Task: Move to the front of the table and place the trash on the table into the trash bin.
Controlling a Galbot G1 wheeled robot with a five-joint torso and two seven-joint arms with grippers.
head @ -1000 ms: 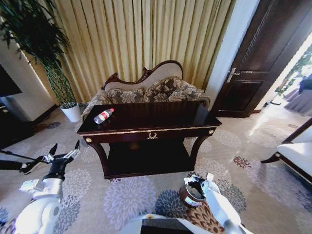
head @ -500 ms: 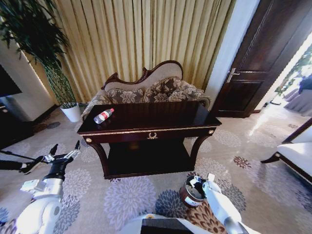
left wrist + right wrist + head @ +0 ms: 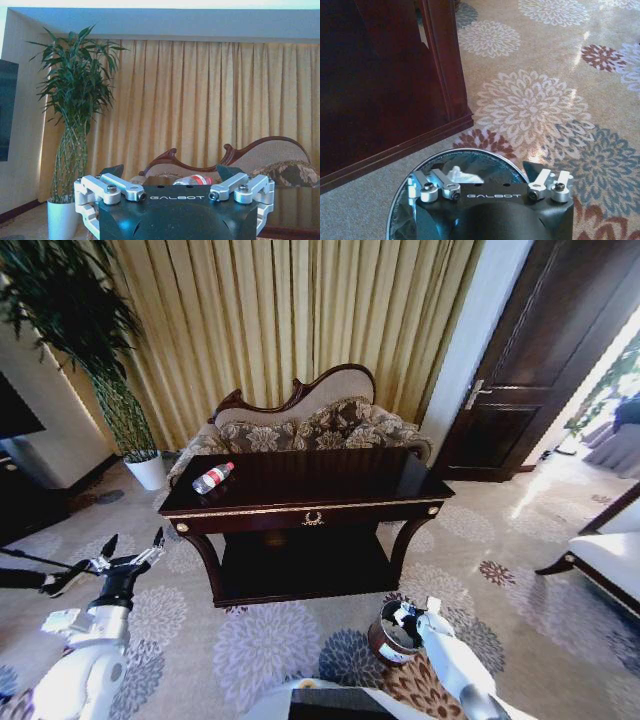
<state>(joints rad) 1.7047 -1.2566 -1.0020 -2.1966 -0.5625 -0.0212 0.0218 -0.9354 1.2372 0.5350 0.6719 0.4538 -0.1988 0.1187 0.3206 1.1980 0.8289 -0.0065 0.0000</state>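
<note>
**A:** How far along did the job look?

**B:** Partway, I'd judge. The right claw (image 3: 407, 617) hung directly over the mouth of the bin (image 3: 382, 644), on the carpet in front of the surface (image 3: 330, 480). Something pale lay inside the bin beneath that claw (image 3: 490, 186), likely a piece of trash already dropped, though I couldn't make out what.

**A:** Were its fingers apart or together?

**B:** Apart, as far as the wrist view showed, with nothing between them.

**A:** And what was left?

**B:** The bottle (image 3: 212, 478). It lay on its side on the surface, well beyond the left claw (image 3: 132, 547) and below its level. From the left wrist it showed just past the fingers (image 3: 192, 180), red label visible.

**A:** So the left claw hadn't taken it?

**B:** No. It was spread wide and empty, held off the surface's corner. I saw no other litter on top, so the bottle seemed the last item.
</note>
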